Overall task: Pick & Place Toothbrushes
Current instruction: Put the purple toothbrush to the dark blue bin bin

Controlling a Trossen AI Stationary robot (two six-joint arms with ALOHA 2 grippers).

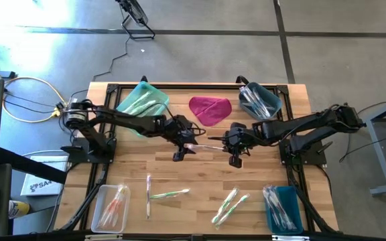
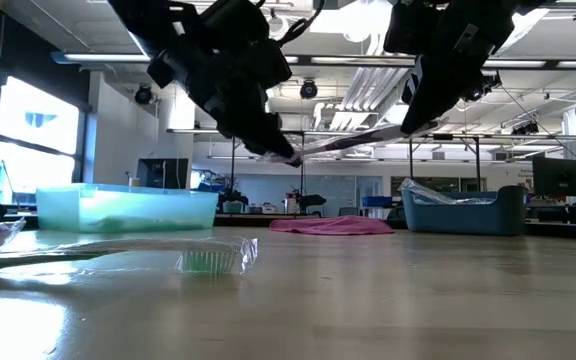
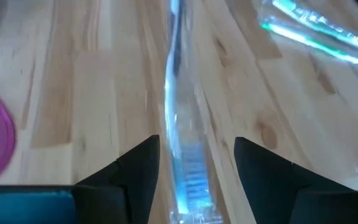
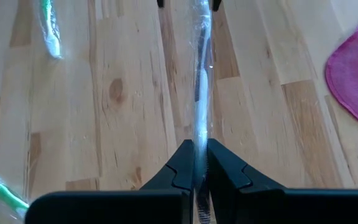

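Note:
One wrapped toothbrush (image 1: 210, 146) with a pale blue handle hangs in the air over the middle of the table, between my two grippers. My right gripper (image 4: 197, 163) is shut on one end of it. My left gripper (image 3: 196, 163) is open, and its fingers stand on either side of the bristle end (image 3: 188, 180) with a gap on both sides. In the low view the toothbrush (image 2: 353, 142) spans from the left gripper (image 2: 283, 152) to the right gripper (image 2: 413, 125). More wrapped toothbrushes (image 1: 168, 194) lie flat on the near part of the table. My right gripper pinches the toothbrush's wrapped end away from the bristles (image 4: 199, 138) between its two fingers. The fingers slant down from the table's right side and lie along it. The toothbrush is lifted clear of the table, close to level, and reaches toward the left gripper.
A green bin (image 1: 143, 100) with toothbrushes stands far left, a blue-grey bin (image 1: 259, 100) far right, and a magenta cloth (image 1: 210, 109) between them. A clear tray (image 1: 110, 206) is near left, a teal bin (image 1: 283, 207) near right. Loose toothbrushes (image 1: 230, 206) lie between these.

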